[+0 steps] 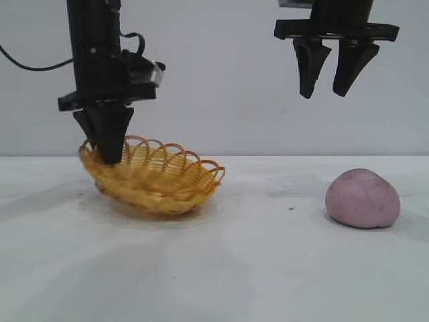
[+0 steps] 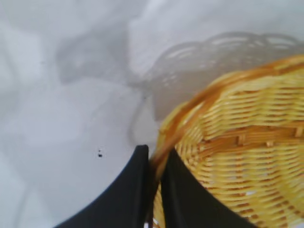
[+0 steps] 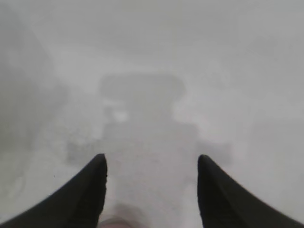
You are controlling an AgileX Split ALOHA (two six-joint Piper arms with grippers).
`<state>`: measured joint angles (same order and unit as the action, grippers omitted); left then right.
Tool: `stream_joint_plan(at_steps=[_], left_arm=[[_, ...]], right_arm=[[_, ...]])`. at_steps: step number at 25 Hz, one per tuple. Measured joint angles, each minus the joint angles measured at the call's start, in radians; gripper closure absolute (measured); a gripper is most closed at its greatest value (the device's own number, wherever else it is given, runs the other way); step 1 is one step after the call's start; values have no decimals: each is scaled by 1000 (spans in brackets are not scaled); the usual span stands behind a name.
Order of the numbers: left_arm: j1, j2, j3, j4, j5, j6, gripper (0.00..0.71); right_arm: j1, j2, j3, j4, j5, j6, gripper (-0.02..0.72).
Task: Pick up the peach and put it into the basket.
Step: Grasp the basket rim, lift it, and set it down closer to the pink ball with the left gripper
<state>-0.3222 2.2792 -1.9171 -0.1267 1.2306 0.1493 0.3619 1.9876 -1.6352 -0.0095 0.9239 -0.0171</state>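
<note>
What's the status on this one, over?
Left gripper shut on the basket rim, near side tipped up. Right gripper open, high above the table. Peach untouched on table. Nothing in the way.

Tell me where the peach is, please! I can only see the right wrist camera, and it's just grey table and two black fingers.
Observer: The peach sits on the table, lower than the right gripper and a little to its side. That gripper hangs open well above it.
Operator: Where's the basket?
Observer: The basket is over on the left arm's side, well apart from the peach.
Operator: What's the other arm doing?
Observer: The left gripper points down and is shut on the basket's looped rim, pinching it at the edge.
</note>
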Motion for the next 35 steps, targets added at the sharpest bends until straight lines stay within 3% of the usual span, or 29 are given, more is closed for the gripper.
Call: stream_joint_plan(at_steps=[7,12,15,20,21,25,35], left_arm=[[0,-67,47,-117,-6,-127,710],[0,-132,160,-190,-23,-173,710],[0,-181,259,-227,-102,-199,710],[0,-226,432,-409,-241,-184,710],[0,-227,458,-444,-256,-169,710],[0,-227,569,-527,-324,-140,710],[0,-227,618,-560,-424,-88,710]], right_arm=[[0,0,0,-2,0,0,284],[0,0,0,-4,0,0,284],[0,0,0,-4,-6,0,284],[0,0,0,-4,-9,0,284],[0,0,0,-4,-9,0,324],[0,0,0,-5,-9,0,306],[0,0,0,-6,-17,0,306]])
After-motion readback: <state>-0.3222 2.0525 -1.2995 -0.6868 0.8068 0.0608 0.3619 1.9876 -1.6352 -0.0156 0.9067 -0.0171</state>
